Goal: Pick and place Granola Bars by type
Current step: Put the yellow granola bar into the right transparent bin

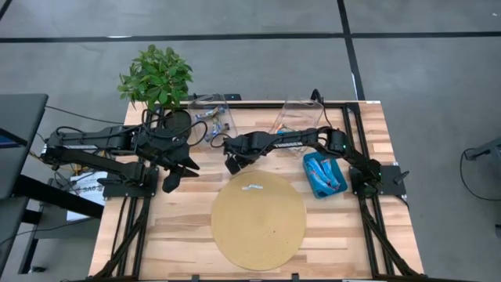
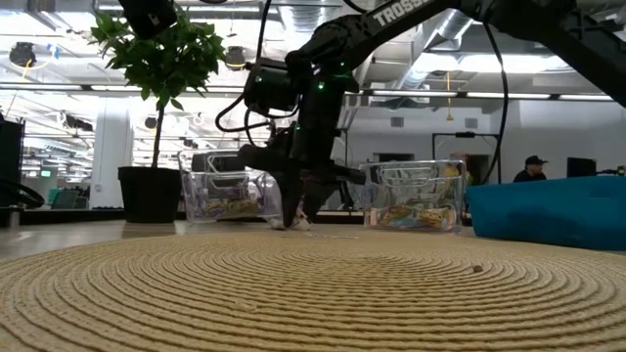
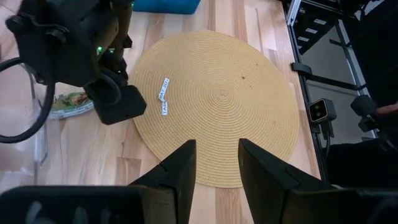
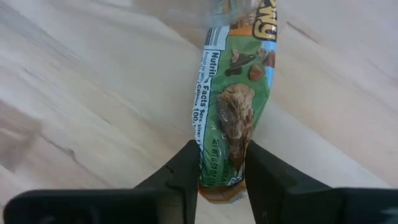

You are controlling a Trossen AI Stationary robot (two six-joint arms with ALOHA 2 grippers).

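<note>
Right gripper (image 2: 296,217) down at table between two clear bins (image 2: 227,196); woven mat (image 2: 293,293) in foreground.

Round woven mat (image 1: 258,221), potted plant (image 1: 156,78), teal tray (image 1: 325,175)

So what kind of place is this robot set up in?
Probably an open-plan lab or office: exposed ceiling ducts and strip lights, a seated person at the back, and a polished concrete floor around the wooden table.

grey floor (image 1: 438,86), black floor lines, bright ceiling lights (image 2: 548,95), open hall.
</note>
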